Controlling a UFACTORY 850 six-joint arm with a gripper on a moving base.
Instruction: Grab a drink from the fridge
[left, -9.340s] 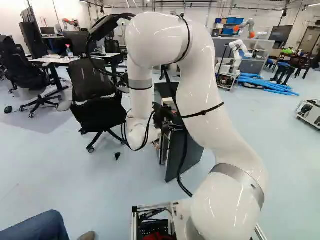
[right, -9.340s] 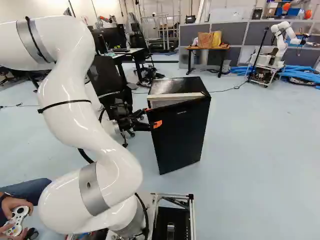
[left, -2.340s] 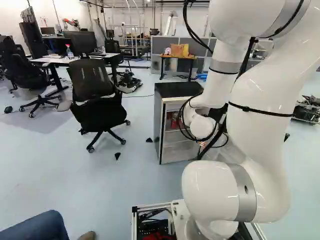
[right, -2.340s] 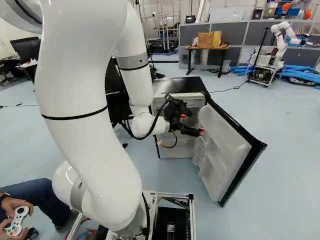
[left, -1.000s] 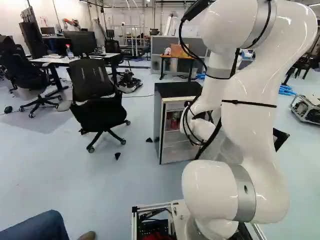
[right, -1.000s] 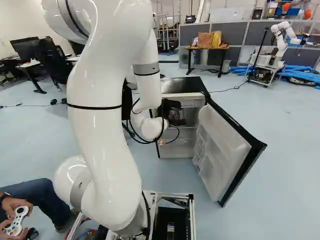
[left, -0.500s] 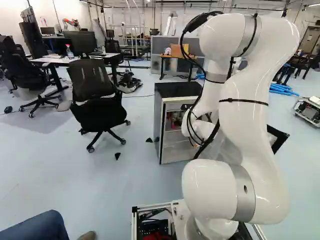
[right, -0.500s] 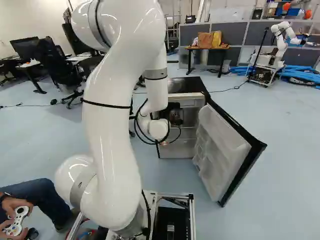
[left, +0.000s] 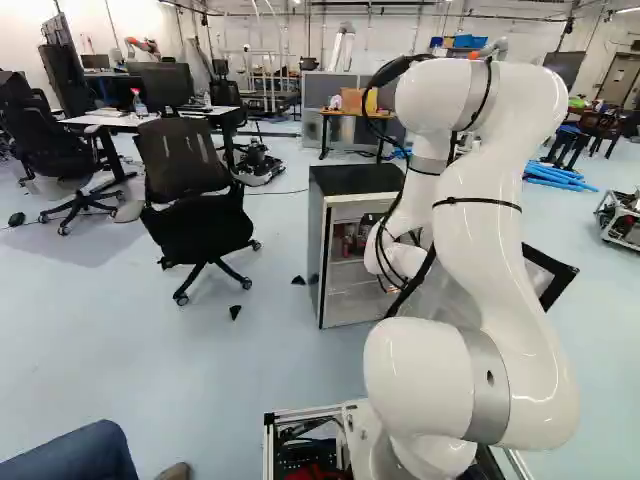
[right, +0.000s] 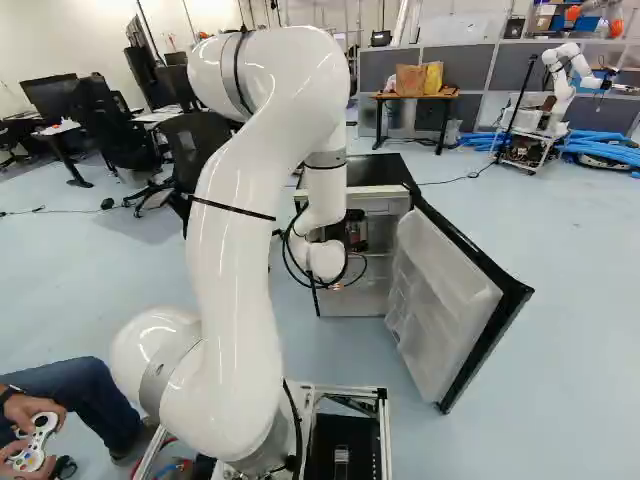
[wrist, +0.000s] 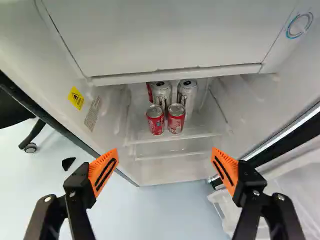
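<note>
Moved since the earlier frame: arm (right: 235, 240), lower and farther forward. End effector (wrist: 165, 151): spread wide, holding nothing. Red cans (wrist: 155, 120): two, upright, side by side on the shelf (wrist: 175, 135), ahead; silver cans (wrist: 187, 95) behind. Fridge (left: 355, 180): door (right: 445, 300) open. Step, judged: reaching in. Next: advance, centre on one drink, close without toppling its neighbour.

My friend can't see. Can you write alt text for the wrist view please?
Two short red metal cans stand side by side on a clear shelf in an open white-walled fridge; two taller silver cans and part of another red can show behind. Nearer, the black tool holds its orange-padded fingers wide apart, touching no can.
</note>
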